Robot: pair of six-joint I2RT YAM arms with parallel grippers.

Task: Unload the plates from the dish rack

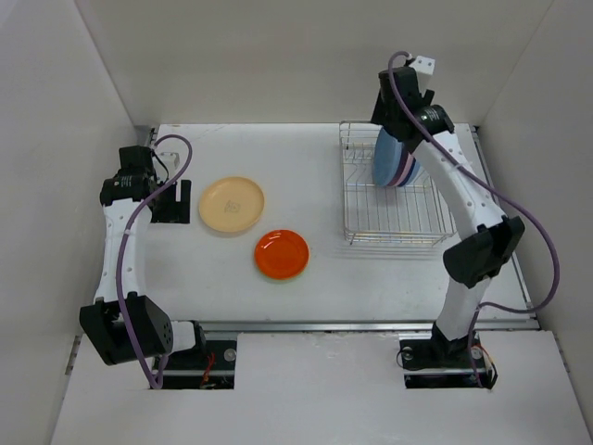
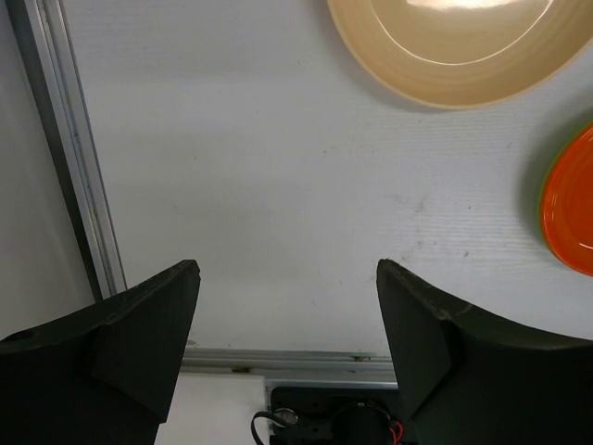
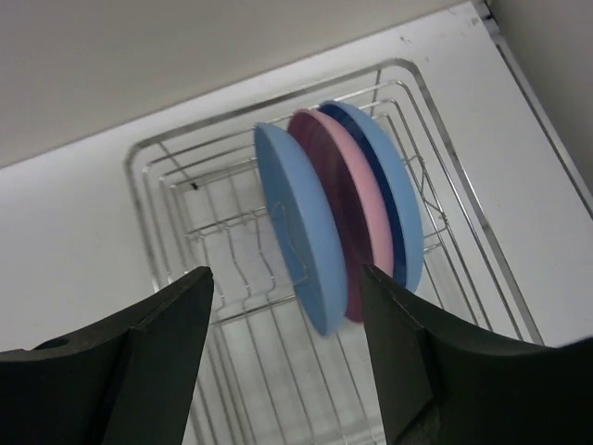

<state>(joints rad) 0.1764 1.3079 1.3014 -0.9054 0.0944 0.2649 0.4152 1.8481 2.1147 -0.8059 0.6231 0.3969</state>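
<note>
The silver wire dish rack [image 1: 398, 218] stands at the back right of the table. Three plates stand on edge in it: a light blue plate [image 3: 301, 232] at the left, then a pink plate [image 3: 357, 209] and a darker blue plate [image 3: 398, 199] to its right. My right gripper [image 3: 287, 272] is open and hovers above the rack [image 3: 232, 269], touching no plate; in the top view it [image 1: 394, 125] sits over the plates [image 1: 389, 165]. A pale yellow plate [image 1: 232, 204] and an orange plate [image 1: 283, 253] lie flat on the table. My left gripper [image 2: 287, 264] is open and empty, left of the yellow plate [image 2: 454, 46].
In the left wrist view a green edge shows under the orange plate [image 2: 570, 209]. A metal rail [image 2: 65, 158] runs along the table's left edge. White walls enclose the table on three sides.
</note>
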